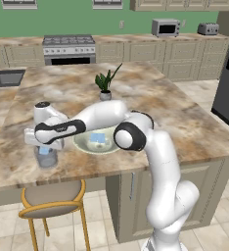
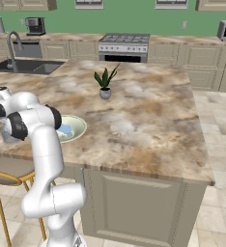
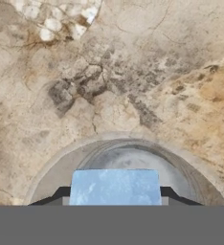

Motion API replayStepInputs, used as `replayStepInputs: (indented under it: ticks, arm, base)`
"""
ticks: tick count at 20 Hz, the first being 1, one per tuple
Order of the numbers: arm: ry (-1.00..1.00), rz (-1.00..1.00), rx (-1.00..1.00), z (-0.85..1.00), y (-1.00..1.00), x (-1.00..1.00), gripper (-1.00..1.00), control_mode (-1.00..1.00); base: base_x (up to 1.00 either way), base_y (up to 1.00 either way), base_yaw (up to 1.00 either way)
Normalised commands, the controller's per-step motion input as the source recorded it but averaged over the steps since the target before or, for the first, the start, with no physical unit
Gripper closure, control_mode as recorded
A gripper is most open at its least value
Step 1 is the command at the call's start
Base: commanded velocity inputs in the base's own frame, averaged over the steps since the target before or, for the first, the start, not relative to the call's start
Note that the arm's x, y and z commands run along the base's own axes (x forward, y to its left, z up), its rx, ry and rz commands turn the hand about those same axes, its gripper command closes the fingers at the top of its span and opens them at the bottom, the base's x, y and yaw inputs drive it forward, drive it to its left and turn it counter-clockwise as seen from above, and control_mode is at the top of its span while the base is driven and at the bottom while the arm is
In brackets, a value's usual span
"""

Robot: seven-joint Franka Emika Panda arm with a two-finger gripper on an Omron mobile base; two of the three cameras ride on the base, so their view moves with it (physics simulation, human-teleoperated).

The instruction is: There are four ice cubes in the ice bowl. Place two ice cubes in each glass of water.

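Note:
My gripper (image 3: 115,196) is shut on a light-blue ice cube (image 3: 115,186), which sits squarely between the two finger tips. Directly beneath it is the round rim of a glass of water (image 3: 123,139). From the left base view the gripper (image 1: 44,146) hangs just over that glass (image 1: 46,158), near the front left of the island counter. Right of the glass lies the ice bowl (image 1: 82,144), holding light-blue ice cubes (image 1: 99,139). The right base view shows the ice bowl (image 2: 78,126) partly behind my arm and the glass (image 2: 7,136) at the far left.
A small potted plant (image 1: 105,93) stands behind the bowl, mid-counter. A stool (image 1: 53,198) sits below the counter's front edge, under the glass. A sink (image 1: 6,77) is at the far left. The marble top stretches wide to the right.

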Motion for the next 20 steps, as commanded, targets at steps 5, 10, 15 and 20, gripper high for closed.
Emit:
replayStepInputs:
  ticks: [5, 10, 15, 20]
  arm:
    - [0.0, 0.0, 0.0, 0.0, 0.13, 0.0, -1.0, -1.0]
    - [0.0, 0.0, 0.01, 0.0, 0.06, -0.03, -1.0, -1.0]
    - [0.0, 0.0, 0.03, -0.01, 0.0, -0.23, -1.0, -1.0]
    - [0.0, 0.0, 0.01, -0.06, 0.0, -0.3, -1.0, -1.0]
  base:
    - [0.0, 0.0, 0.0]
    - [0.0, 0.0, 0.0]
    - [0.0, 0.0, 0.0]
    - [0.0, 0.0, 0.0]
